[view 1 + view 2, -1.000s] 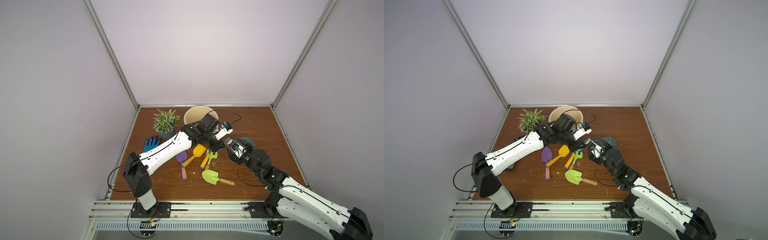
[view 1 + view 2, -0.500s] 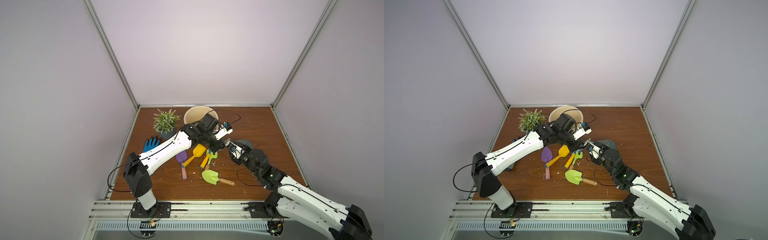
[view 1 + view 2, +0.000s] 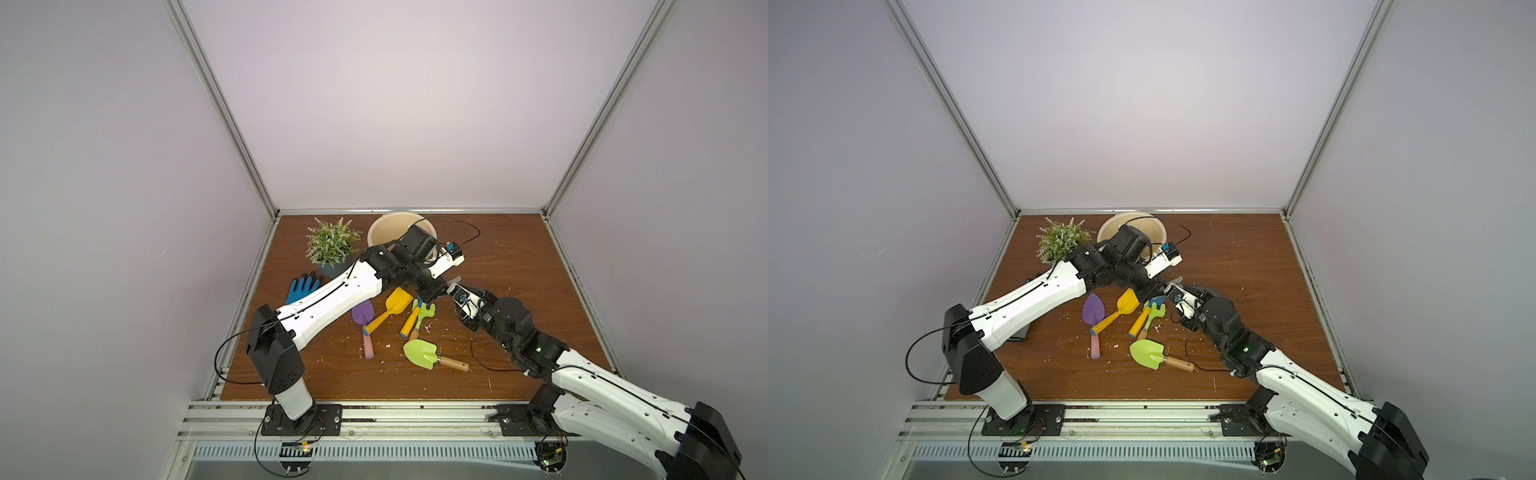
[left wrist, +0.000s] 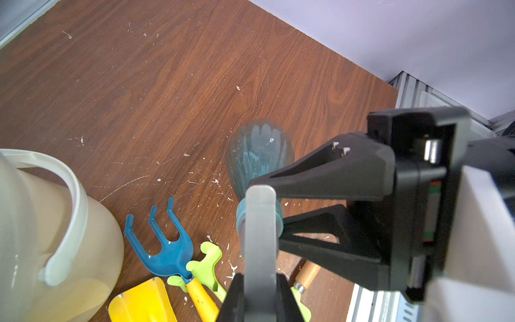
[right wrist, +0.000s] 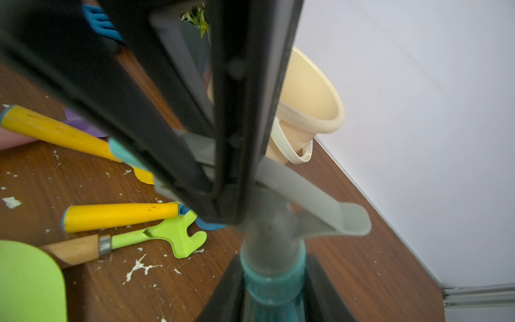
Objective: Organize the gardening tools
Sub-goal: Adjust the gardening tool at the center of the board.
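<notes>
The teal translucent spray bottle (image 4: 259,156) with its grey trigger head (image 5: 320,200) hangs tilted between both grippers over the middle of the table. My left gripper (image 4: 260,278) is shut on the grey head. My right gripper (image 5: 271,267) is shut on the teal neck collar just below it. In both top views the two grippers (image 3: 432,291) (image 3: 1173,291) meet tip to tip. Below lie a purple trowel (image 3: 362,311), a yellow trowel (image 3: 398,302), a blue rake (image 4: 167,248), a lime-green rake (image 5: 178,234) and a lime-green trowel (image 3: 420,353).
A cream bucket (image 3: 386,232) stands at the back behind the left arm, with a potted green plant (image 3: 332,245) to its left. A blue glove (image 3: 301,289) lies partly under the left arm. White crumbs are scattered around the tools.
My right gripper has moved left up to the left gripper and its jaws have closed onto the bottle's neck. The left arm has stayed in place.
</notes>
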You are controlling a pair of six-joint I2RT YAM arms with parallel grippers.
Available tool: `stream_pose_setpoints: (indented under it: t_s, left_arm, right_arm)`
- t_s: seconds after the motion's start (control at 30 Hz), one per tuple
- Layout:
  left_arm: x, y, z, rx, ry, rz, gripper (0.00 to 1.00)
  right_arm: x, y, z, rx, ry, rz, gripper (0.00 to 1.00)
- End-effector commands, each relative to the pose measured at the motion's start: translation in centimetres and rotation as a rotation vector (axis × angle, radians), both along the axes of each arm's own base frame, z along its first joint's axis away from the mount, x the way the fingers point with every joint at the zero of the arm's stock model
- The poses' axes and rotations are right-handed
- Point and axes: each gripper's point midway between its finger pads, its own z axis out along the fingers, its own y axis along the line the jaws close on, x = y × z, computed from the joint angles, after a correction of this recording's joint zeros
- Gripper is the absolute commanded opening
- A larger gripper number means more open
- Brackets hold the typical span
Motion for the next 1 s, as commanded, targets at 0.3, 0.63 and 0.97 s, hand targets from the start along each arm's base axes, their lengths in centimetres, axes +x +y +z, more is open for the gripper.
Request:
stream_pose_setpoints:
  t_s: [0.3, 0.63, 0.97]
  left_arm:
    - [5.9, 3.8, 5.9, -0.149, -0.146, 0.269, 0.59]
    - [6.0, 8.4, 7.0, -0.308, -0.253, 0.518, 0.70]
    - [4.8, 11.7, 4.3, -0.375, -0.227, 0.673, 0.72]
  right_arm:
    - [1.8, -1.9, 2.7, 0.241, -0.027, -0.169, 0.21]
    - [5.9, -5.8, 5.1, 0.524, -0.071, -0.300, 0.21]
    - [12.4, -6.4, 7.2, 0.654, -0.192, -0.340, 0.20]
